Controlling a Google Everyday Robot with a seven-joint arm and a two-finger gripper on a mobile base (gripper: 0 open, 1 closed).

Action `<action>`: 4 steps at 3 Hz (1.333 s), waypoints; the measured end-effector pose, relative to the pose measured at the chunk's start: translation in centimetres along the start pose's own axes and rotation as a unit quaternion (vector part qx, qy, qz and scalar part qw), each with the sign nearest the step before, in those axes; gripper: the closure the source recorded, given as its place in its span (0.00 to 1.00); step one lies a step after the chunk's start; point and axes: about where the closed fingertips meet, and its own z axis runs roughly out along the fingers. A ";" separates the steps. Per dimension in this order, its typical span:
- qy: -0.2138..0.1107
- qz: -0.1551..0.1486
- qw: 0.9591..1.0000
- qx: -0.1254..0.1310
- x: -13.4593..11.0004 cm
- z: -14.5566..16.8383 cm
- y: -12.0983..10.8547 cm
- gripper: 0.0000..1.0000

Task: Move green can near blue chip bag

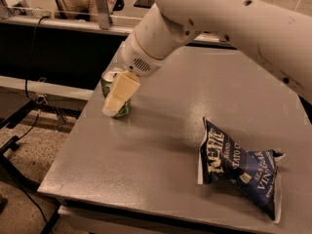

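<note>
Gripper (115, 104) was placed at green can (106, 87) for pickup; grip state couldn't be told. Blue chip bag (239, 167) was seen well apart.

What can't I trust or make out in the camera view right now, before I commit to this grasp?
- Light-green metal can: camera view, most of its side is covered by the claw, which sits at it near the table's left edge.
- Claw's hold on the can: unreadable, because the near finger and the can itself block the far side.
- Grey table: right side cut off by the frame edge.
- Navy-blue glossy chip bag: lettering partly lost in creases.
</note>
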 end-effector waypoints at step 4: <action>-0.027 0.023 0.999 -0.034 0.8 -0.2 -0.1 0.78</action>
